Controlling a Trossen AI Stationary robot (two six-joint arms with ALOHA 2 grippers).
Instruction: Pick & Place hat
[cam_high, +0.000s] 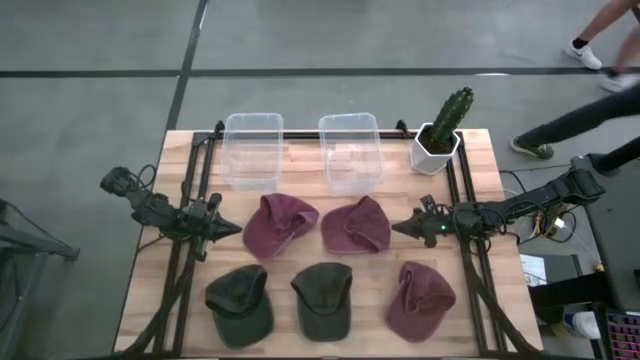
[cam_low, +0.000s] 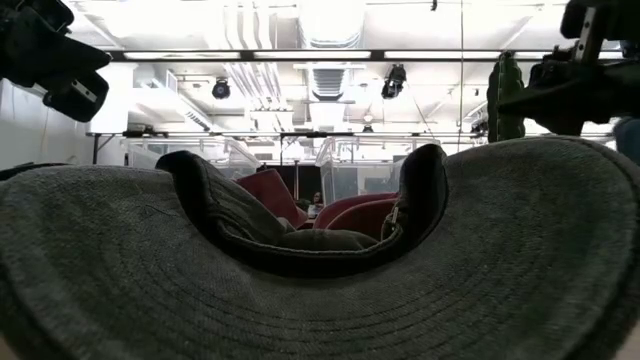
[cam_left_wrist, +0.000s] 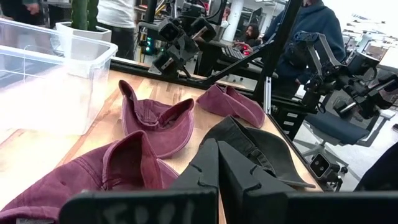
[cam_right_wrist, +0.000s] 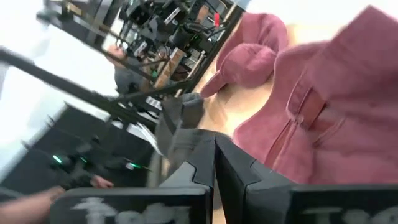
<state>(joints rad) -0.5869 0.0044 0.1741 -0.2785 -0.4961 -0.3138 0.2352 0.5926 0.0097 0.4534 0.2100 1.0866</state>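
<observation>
table (cam_high: 300, 150): you have a light wooden top with a dark frame rail running down each side.

hats: you have five on the table. two maroon hats sit in the middle row, the left maroon hat (cam_high: 278, 224) and the middle maroon hat (cam_high: 356, 226), just beside each other. the front row holds the left green hat (cam_high: 240, 303), the centre green hat (cam_high: 323, 298) and the right maroon hat (cam_high: 420, 299).

low view: the brim of a green hat (cam_low: 320, 290) fills about the lower half of your frame, with maroon crowns showing behind it.

bins: two clear plastic bins stand at the far edge, the left bin (cam_high: 252, 150) and the right bin (cam_high: 351, 150), side by side and apart. no hat is in either.

cactus (cam_high: 441, 130): a green cactus in a white pot stands at the far right corner, just beside the right bin.

left gripper (cam_high: 232, 229): it sits over the left rail, pointing at the left maroon hat and close to it. in your left wrist view the fingers (cam_left_wrist: 202, 168) are pressed together with nothing between them.

right gripper (cam_high: 400, 228): it sits near the right rail, tip just beside the middle maroon hat. in your right wrist view the fingers (cam_right_wrist: 239, 180) are closed together, holding nothing, with maroon cloth right ahead.

beyond the table: a person's legs and shoes (cam_high: 580, 50) show on the floor at the far right.
</observation>
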